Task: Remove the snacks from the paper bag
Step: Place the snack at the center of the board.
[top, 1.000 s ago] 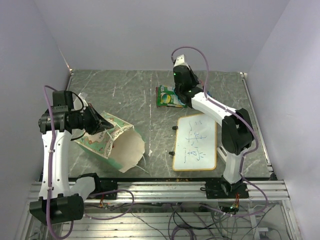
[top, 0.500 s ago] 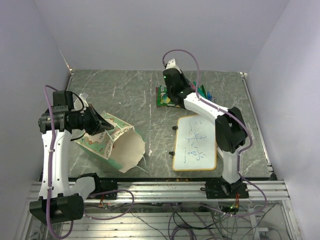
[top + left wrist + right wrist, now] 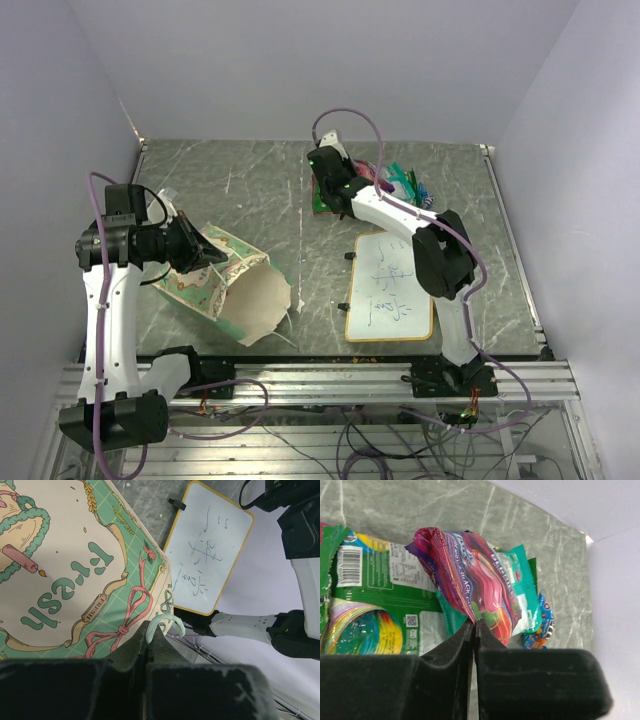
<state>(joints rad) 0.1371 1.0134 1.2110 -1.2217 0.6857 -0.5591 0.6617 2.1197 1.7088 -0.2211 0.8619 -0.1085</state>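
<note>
The right arm has swung leftward along the far edge of the counter point(image 3: 250, 180). A second ago its wrist stood to the right of the green packet point(image 3: 380, 595); now it stands over that packet's left end. The swing uncovers a small heap of snacks point(image 3: 400, 182) near the middle of the far edge, which the arm hid before.

The right pincer point(image 3: 474, 627) is closed narrow on the lower edge of a purple packet point(image 3: 470, 580). The packet hangs above the green packet and a teal packet point(image 3: 522, 600), with a blue wrapped candy point(image 3: 542, 625) just beyond. So this snack is already out and far from the bag; what remains for it is, I judge, only to be let go beside the others.

The left arm has not shifted. The left pincer point(image 3: 149, 635) stays pinched shut on the paper bag's pale twisted handle point(image 3: 167, 622). The bag lies on its side near the near-left corner, its mouth open toward the near edge, in the same place as before. The whiteboard point(image 3: 392, 285) lies untouched by the near-right part.

Only plain cream lining shows in the bag's mouth from above. I cannot tell whether any packet is left deeper in.
</note>
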